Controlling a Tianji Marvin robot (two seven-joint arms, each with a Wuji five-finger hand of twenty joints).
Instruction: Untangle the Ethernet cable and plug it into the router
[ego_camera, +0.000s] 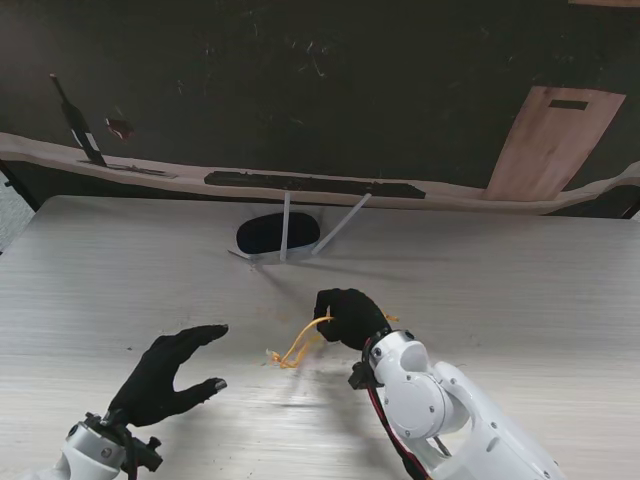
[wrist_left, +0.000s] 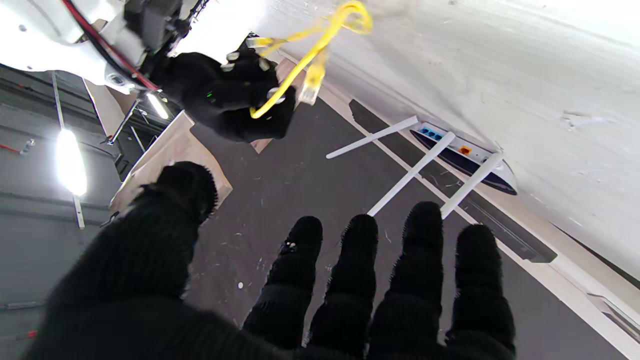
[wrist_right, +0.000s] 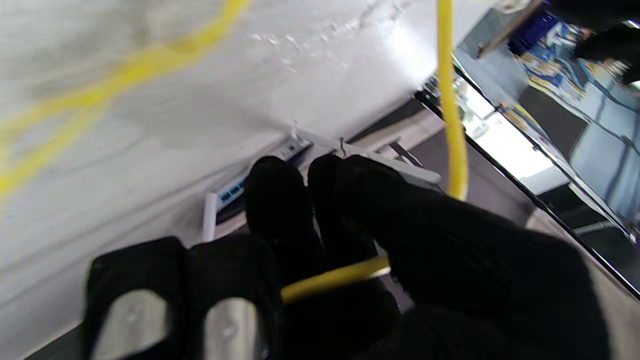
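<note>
A yellow Ethernet cable (ego_camera: 297, 348) hangs in loops from my right hand (ego_camera: 350, 317), which is shut on it a little above the table's middle. The left wrist view shows the cable (wrist_left: 320, 45) with a clear plug dangling beside that hand (wrist_left: 235, 95). In the right wrist view the cable (wrist_right: 335, 276) runs between the black fingers (wrist_right: 280, 210). The black router (ego_camera: 277, 233) with white antennas lies farther from me near the table's far edge, and its ports (wrist_left: 452, 142) show in the left wrist view. My left hand (ego_camera: 170, 377) hovers open at the near left, holding nothing.
The pale wooden table (ego_camera: 520, 290) ends at a far edge, with a dark upright backdrop beyond. A wooden panel (ego_camera: 553, 140) leans at the far right. A dark bottle stands on the ledge at the far left.
</note>
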